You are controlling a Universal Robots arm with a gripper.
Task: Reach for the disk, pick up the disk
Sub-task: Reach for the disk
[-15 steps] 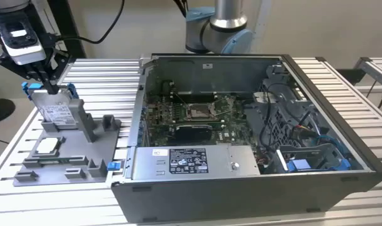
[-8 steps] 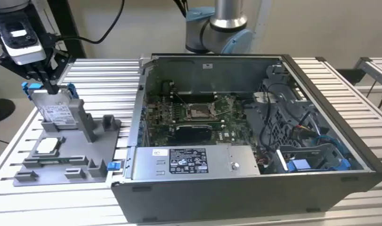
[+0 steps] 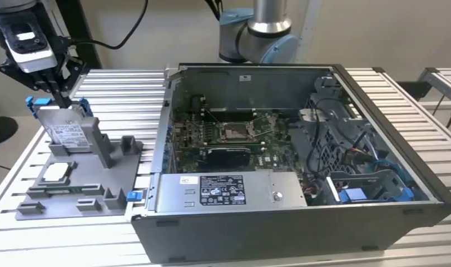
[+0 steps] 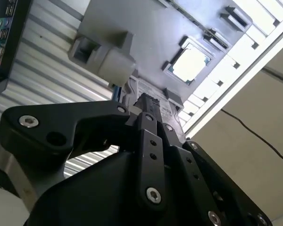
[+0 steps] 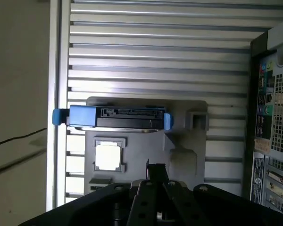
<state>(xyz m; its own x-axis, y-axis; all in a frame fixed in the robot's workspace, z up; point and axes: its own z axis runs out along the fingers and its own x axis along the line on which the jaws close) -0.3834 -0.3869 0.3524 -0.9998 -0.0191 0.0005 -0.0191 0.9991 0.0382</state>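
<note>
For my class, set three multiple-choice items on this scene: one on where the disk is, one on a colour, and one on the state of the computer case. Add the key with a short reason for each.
1. Where is the disk?
A. on the grey fixture, at the exterior view's left of the computer case
B. inside that case
C. on top of that case

2. In the first wrist view, what colour are the disk's rails?
A. red
B. blue
C. yellow

3. The computer case is:
A. open, with its board showing
B. shut by a side panel
C. wrapped in foil

Key:
1 A, because the disk is propped on edge in the fixture beside the case.
2 B, because blue ends flank the disk.
3 A, because the inside shows from above.
</note>
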